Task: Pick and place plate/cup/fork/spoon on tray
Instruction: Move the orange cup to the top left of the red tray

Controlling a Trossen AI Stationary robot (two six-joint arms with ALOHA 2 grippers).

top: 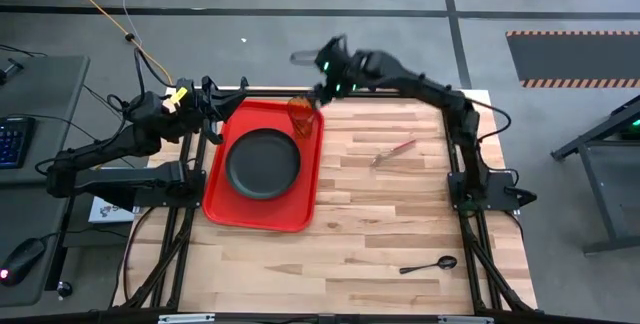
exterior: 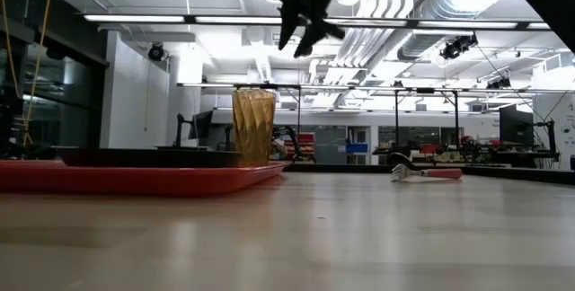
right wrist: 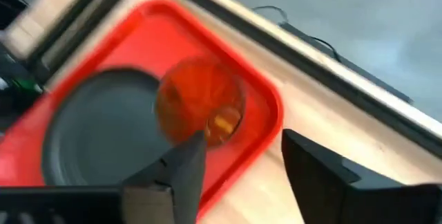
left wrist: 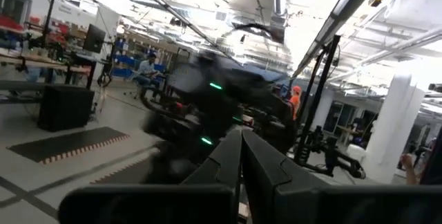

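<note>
Tray: we see the plate at its middle and the cup upright in its far right corner
Right tool: above the tray's far right corner, over the cup, fingers wide, holding nothing
Left tool: at the tray's far left corner, fingers together
Fork: on the table right of the tray, long axis diagonal; we judge the right arm nearer
Spoon: right of the tray, nearer the table's front edge

Pale butcher-block table, red tray on its left part, fork right of centre, spoon near the front right corner, well apart
</note>
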